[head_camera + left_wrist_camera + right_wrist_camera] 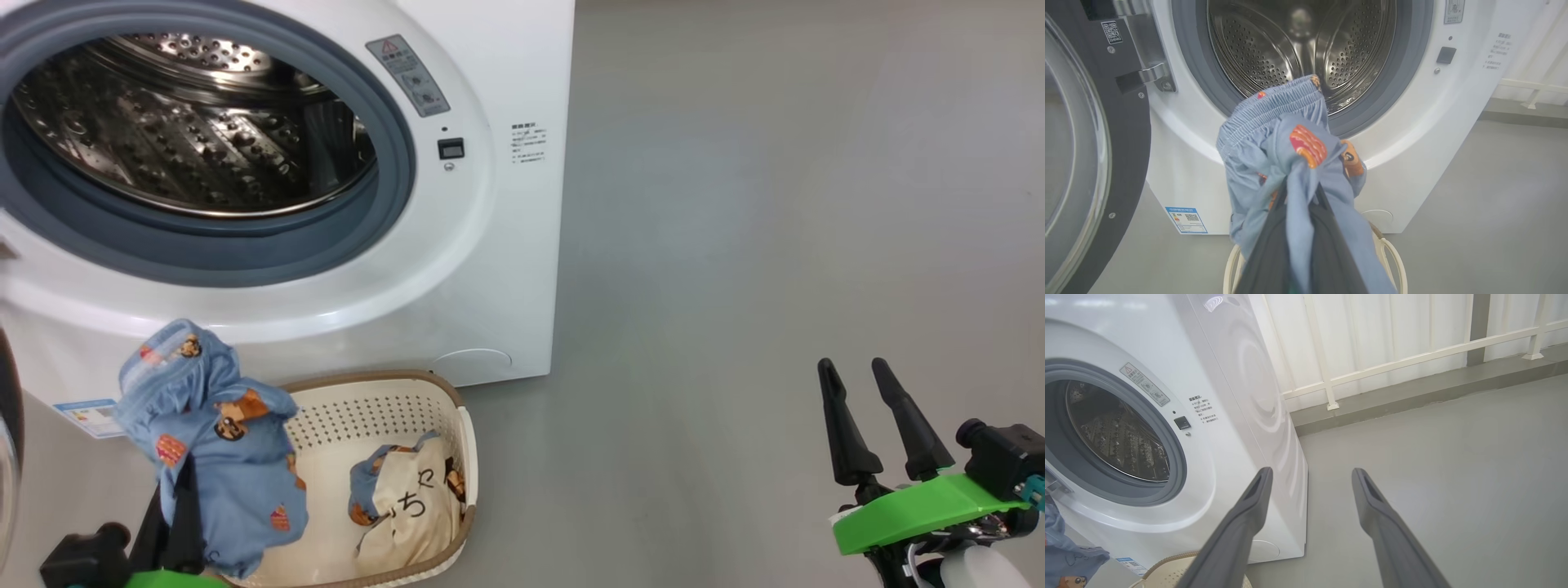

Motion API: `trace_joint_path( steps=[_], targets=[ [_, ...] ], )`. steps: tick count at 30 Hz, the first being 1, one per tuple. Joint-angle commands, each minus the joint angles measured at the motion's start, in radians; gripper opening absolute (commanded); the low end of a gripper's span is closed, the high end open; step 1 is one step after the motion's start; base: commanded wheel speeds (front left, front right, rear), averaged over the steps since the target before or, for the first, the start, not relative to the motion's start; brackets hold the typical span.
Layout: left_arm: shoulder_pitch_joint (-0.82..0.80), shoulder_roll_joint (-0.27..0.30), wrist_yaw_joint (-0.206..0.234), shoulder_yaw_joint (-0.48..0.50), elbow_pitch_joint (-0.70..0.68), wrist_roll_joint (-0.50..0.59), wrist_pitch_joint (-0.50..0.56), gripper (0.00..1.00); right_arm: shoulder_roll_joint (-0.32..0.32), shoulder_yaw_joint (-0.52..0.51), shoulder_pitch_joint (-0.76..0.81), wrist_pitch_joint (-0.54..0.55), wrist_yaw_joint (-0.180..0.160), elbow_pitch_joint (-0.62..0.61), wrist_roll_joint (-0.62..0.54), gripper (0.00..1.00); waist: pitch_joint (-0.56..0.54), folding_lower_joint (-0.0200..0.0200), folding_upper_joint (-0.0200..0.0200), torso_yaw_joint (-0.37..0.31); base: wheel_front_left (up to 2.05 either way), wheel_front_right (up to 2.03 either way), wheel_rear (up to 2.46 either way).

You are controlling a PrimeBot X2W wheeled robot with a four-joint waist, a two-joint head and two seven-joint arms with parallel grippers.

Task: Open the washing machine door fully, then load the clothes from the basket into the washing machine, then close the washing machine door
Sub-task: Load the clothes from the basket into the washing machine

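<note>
Soft blue cloth is bunched in the left gripper, whose fingers pinch nearly together on a fold of the blue garment. The rest drapes limp around and below the fingertips. Ahead of them and slightly above gapes the drum, with the door swung wide to their left. The basket sits just beneath, the cream garment lying inside (crumpled, a blue scrap beside it). The right gripper hangs well apart, fingers spread wide, holding nothing. The clothes look light and floppy, apt to trail and snag on the seal. A gathered mid-fold seems the safest hold.
</note>
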Motion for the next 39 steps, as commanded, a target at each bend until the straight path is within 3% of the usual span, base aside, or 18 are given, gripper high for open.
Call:
trace_joint_path(
  steps=[1,11,22,30,39],
  targets=[
    [-0.001,0.015,-0.004,0.039,-0.043,0.011,-0.011,0.0,-0.02,0.012,0.001,-0.008,0.006,-0.028,0.007,1.0,-0.002,0.0001,0.0,0.004,0.0,0.0,0.0],
    [0.046,-0.013,-0.011,0.071,-0.141,0.036,-0.011,0.0,-0.018,-0.003,0.003,-0.008,0.006,-0.043,0.007,1.0,0.025,0.0001,0.0,0.007,0.0,0.0,0.0],
    [-0.058,-0.007,-0.019,0.092,-0.133,0.046,-0.011,0.0,0.002,0.003,-0.041,-0.008,0.006,-0.053,0.004,1.0,0.115,0.0001,0.0,-0.018,0.0,0.0,0.0],
    [-0.256,0.046,-0.029,0.111,-0.082,0.035,-0.011,0.0,0.027,0.019,-0.101,-0.008,0.006,-0.059,0.002,1.0,0.214,0.0001,0.0,-0.048,0.0,0.0,0.0],
    [-0.557,0.146,-0.026,0.098,0.042,0.053,-0.005,0.0,0.058,0.051,-0.175,-0.008,0.006,-0.063,0.003,1.0,0.322,0.0001,0.0,-0.095,0.0,0.0,0.0]
  ],
)
